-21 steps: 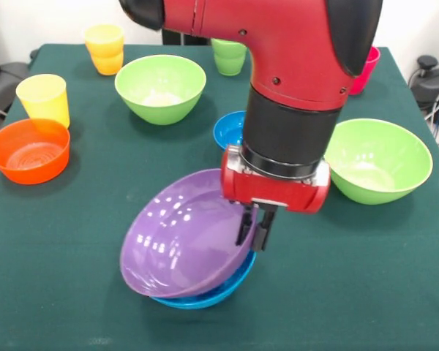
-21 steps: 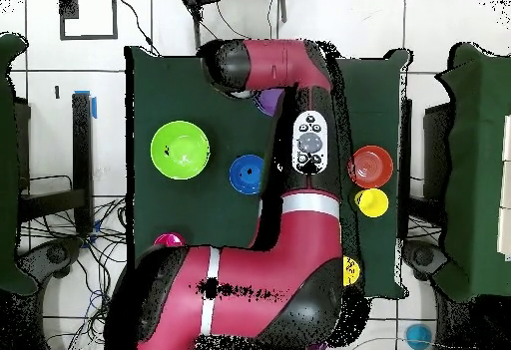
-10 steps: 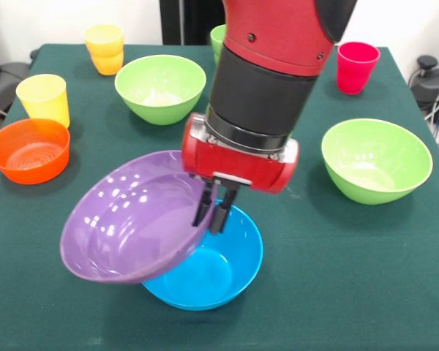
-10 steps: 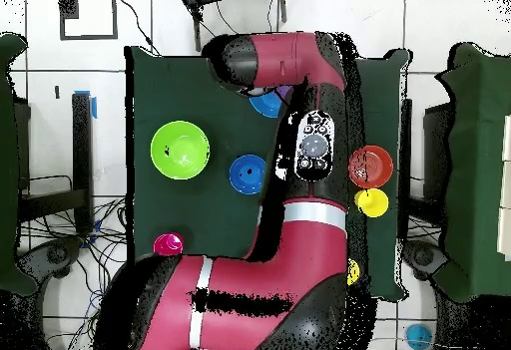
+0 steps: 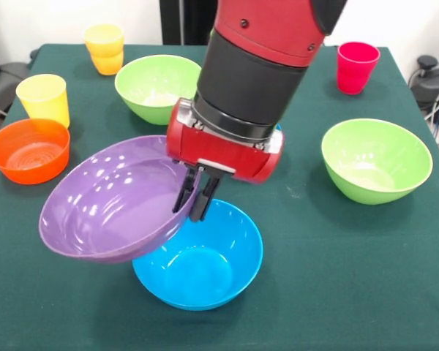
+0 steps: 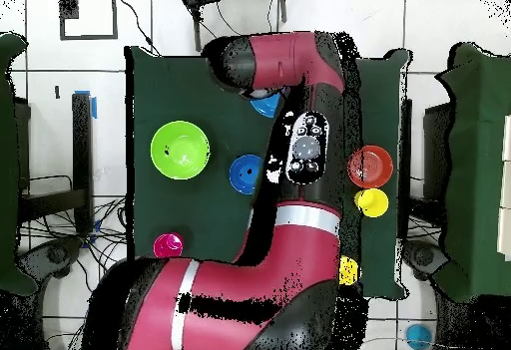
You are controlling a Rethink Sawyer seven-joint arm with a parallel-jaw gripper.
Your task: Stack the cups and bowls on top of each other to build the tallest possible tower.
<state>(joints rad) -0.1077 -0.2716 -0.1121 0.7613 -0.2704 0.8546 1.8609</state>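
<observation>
My jaws (image 5: 193, 199) are closed on the near rim of the wide purple bowl (image 5: 106, 201), one finger inside the wall and one outside. The bowl hangs tilted off the tabletop (image 5: 336, 278), its glossy inside turned up and toward the camera, with small highlights on the smooth plastic. Its lower edge overlaps the rim of the large blue bowl (image 5: 205, 263), which sits upright on the dark green cloth just below my jaws; whether the two touch I cannot tell.

The other pieces stand apart, save two nested orange-yellow cups. One large light green bowl (image 5: 377, 164) sits well off to one side, round and deep, its base pale. The second light green bowl (image 5: 155, 86) stands behind my wrist. The small orange bowl (image 5: 28, 150) rests near the tabletop's edge, faint rings showing in its bottom, with the yellow cup (image 5: 44, 97) just behind it. The orange-yellow cups stand at the far corner, the red cup (image 5: 355, 67) at the opposite far corner. From overhead, the small blue bowl (image 6: 247, 175) shows beside my arm; the purple bowl is hidden there.
</observation>
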